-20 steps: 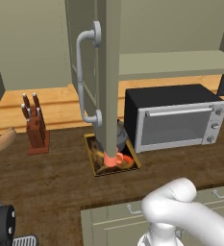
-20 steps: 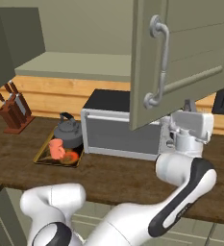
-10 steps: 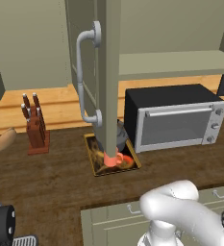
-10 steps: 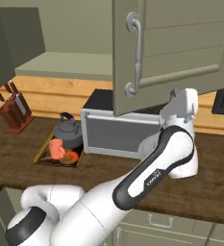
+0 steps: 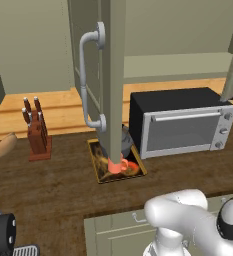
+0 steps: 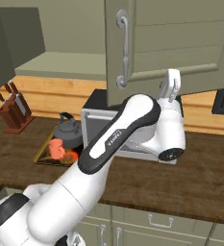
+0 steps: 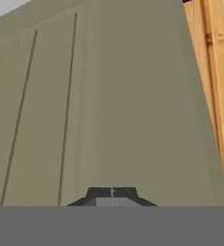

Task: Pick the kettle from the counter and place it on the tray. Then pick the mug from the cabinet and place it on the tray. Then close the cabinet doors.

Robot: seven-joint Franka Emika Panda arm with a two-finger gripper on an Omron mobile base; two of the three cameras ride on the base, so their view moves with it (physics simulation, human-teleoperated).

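While you look from the left base view, a tall grey-green panelled door (image 5: 113, 75) stands edge-on in the middle, its pale curved tubular handle (image 5: 88, 80) bulging out to the left, and it hides most of the kettle (image 5: 126, 143) and part of the salmon mug (image 5: 119, 165) on the yellow-rimmed tray (image 5: 99, 172). That tray lies on the dark wood-grain counter (image 5: 58, 190), just beside a boxy black oven with a steel front (image 5: 180, 122); a brown knife block (image 5: 36, 132) stands well apart to its left, and a wooden spoon (image 5: 0, 150) is cut off at the left edge. From the right base view you see the round dark kettle (image 6: 68, 132) and the mug (image 6: 56, 149) clearly, both on the tray (image 6: 42, 154), touching or nearly so. Another panelled door (image 6: 166, 45) hangs over the oven (image 6: 96, 120), its bar handle (image 6: 123, 48) near its left edge; the white arm covers much of the oven front, and the gripper (image 6: 172, 86) points up against the door's lower edge. Bare counter (image 6: 195, 182) lies open to the right. Along the hand view, flat matte door panel (image 7: 99, 96) with thin grooves fills your sight, tan wood (image 7: 219, 72) at the right, and the dark fingertips (image 7: 100, 193) sit pressed together, holding nothing.
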